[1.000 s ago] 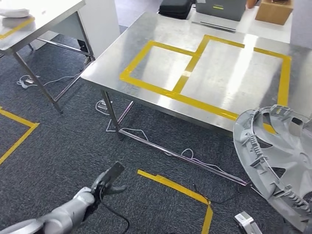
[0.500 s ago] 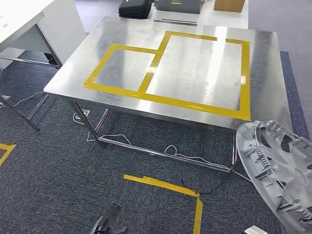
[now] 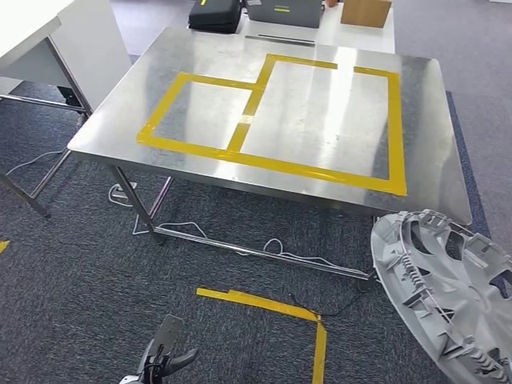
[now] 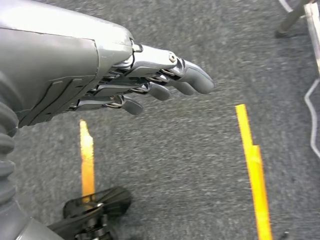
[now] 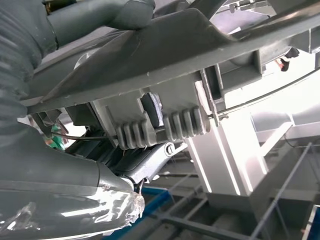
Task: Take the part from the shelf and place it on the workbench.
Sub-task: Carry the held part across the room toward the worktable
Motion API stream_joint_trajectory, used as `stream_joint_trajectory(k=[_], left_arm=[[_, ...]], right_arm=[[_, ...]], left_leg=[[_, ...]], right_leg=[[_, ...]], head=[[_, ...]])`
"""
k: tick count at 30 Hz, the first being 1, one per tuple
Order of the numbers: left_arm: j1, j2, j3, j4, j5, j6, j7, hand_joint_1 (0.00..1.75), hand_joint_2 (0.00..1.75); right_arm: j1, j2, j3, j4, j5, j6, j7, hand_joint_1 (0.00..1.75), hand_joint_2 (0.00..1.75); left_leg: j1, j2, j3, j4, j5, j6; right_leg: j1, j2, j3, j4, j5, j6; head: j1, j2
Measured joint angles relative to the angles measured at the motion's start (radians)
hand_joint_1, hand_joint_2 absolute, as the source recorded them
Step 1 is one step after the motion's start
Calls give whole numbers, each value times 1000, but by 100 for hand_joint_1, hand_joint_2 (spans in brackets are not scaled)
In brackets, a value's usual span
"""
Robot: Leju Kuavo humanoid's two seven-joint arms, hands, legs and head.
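Note:
The part is a grey plastic wheel cover [image 3: 450, 292], tilted, at the lower right of the head view, in front of the workbench's near right corner. In the right wrist view my right hand [image 5: 71, 185] grips the cover's [image 5: 170, 55] rim, thumb on one face and fingers under the ribbed side. The steel workbench [image 3: 199, 48] stands ahead, its top marked with two yellow tape rectangles [image 3: 242, 136]. My left hand [image 3: 162, 352] hangs low over the carpet; its fingers [image 4: 166, 75] lie stretched out and hold nothing.
A white table [image 3: 36, 32] stands at the far left. Behind the workbench lie a black case [image 3: 218, 14], a grey case [image 3: 284, 10] and a cardboard box [image 3: 365, 12]. Cables [image 3: 284, 252] trail under the bench, and yellow floor tape [image 3: 266, 306] runs in front.
The camera has swung, so the workbench now sits centred and nearer. The wheel cover stays held at the lower right. My left hand sits lower in the picture.

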Motion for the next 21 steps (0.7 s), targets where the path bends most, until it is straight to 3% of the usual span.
stream_joint_trajectory(k=[2,3,5,7,11,14,16,21], left_arm=[[-2,-2,0,0,-6,-3,-6,0,175],[-3,-4,0,0,-7,-4,-7,0,175],[-4,-8,0,0,-8,-4,-8,0,175],[-7,-10,1,0,-9,-4,-9,0,175],[-13,-11,1,0,-14,-11,-11,0,175],[-19,-11,1,0,-21,-16,-12,0,175],[-21,-11,1,0,-24,-18,-12,0,175],[-21,-11,1,0,-24,-18,-12,0,175]], right_arm=[[1,0,1,0,4,0,3,175,175],[1,0,1,0,4,0,4,175,175],[1,0,1,0,4,0,7,175,175],[1,0,2,0,4,0,7,175,175],[2,0,2,-3,5,1,2,175,175],[1,0,5,-5,9,1,-13,175,175],[0,0,7,-5,12,2,-18,175,175],[0,0,7,-5,13,2,-18,175,175]], left_leg=[[0,4,1,1,0,0],[0,5,2,1,-1,-2],[0,5,9,1,-6,-8],[-4,5,11,5,-11,-18],[-4,6,10,12,-20,-35],[-1,3,-40,122,-81,-49],[0,3,-78,197,-114,-52],[0,3,-87,213,-120,-52]], right_leg=[[-1,-2,-24,58,-11,5],[-2,-3,-10,35,10,6],[-4,-10,62,-96,71,7],[-4,-15,123,-202,98,0],[-1,-13,136,-222,92,-26],[-4,-12,144,-225,87,-42],[-3,-12,146,-225,84,-46],[-3,-12,146,-225,83,-47]], head=[[0,0],[0,0],[0,0],[-1,0],[-6,0],[-12,0],[-14,0],[-14,0]])
